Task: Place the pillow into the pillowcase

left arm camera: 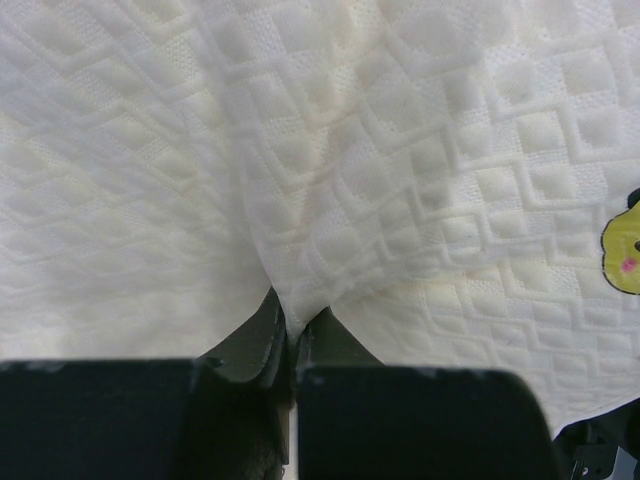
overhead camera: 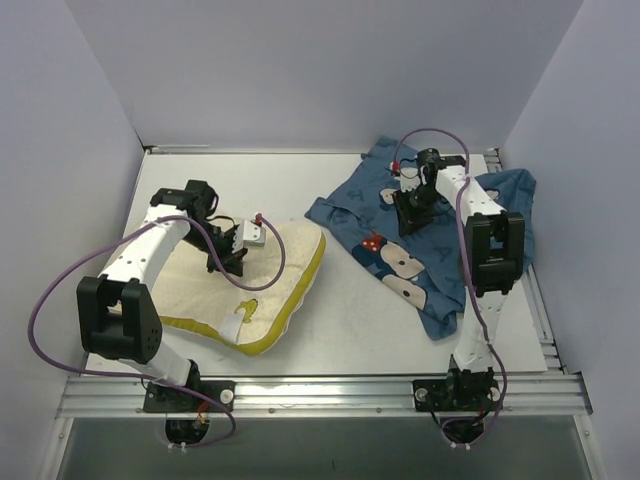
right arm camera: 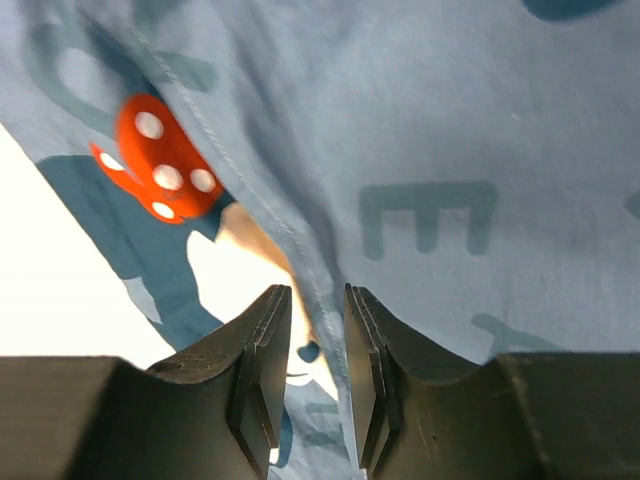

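The cream quilted pillow (overhead camera: pixel 285 268) with yellow piping lies on the left of the table. My left gripper (overhead camera: pixel 228 262) sits on its top and is shut on a pinched fold of the pillow cloth (left arm camera: pixel 293 318); a yellow mark (left arm camera: pixel 622 245) shows at the right edge. The blue printed pillowcase (overhead camera: pixel 420 270) lies crumpled on the right, apart from the pillow. My right gripper (overhead camera: pixel 408 222) hovers over its upper part. In the right wrist view the jaws (right arm camera: pixel 318 300) stand apart, with a stitched hem of the pillowcase (right arm camera: pixel 450 120) running between them, beside a red bow (right arm camera: pixel 160 160).
White walls close in the table (overhead camera: pixel 340 330) on the left, back and right. A metal rail (overhead camera: pixel 320 392) with both arm bases runs along the near edge. A strip of bare table separates the pillow and the pillowcase.
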Controlling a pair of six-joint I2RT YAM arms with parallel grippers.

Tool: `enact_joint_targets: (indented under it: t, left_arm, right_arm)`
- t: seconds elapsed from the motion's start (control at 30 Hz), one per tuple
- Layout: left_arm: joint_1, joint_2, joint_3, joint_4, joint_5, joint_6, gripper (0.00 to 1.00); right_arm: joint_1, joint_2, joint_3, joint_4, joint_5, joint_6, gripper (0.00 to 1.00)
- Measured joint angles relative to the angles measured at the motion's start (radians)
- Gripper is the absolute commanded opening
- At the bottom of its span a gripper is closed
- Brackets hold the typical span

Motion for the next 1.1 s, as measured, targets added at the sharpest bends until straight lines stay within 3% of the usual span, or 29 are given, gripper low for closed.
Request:
enact_joint_targets:
  t: [0.33, 0.47, 1.1]
  left_arm:
    - [-0.003, 0.0, 0.01, 0.0, 0.0, -0.001, 0.0]
    - [-0.003, 0.0, 0.01, 0.0, 0.0, -0.001, 0.0]
    - [-0.003, -0.008, 0.01, 0.0, 0.0, 0.002, 0.0]
  right_arm:
    - [0.101, 0.062, -0.008, 0.026, 0.07, -0.005, 0.28]
    - [0.103, 0.077, -0.037, 0.044, 0.106, -0.012, 0.24]
    - [0.072, -0.003, -0.054, 0.054, 0.082, -0.005, 0.26]
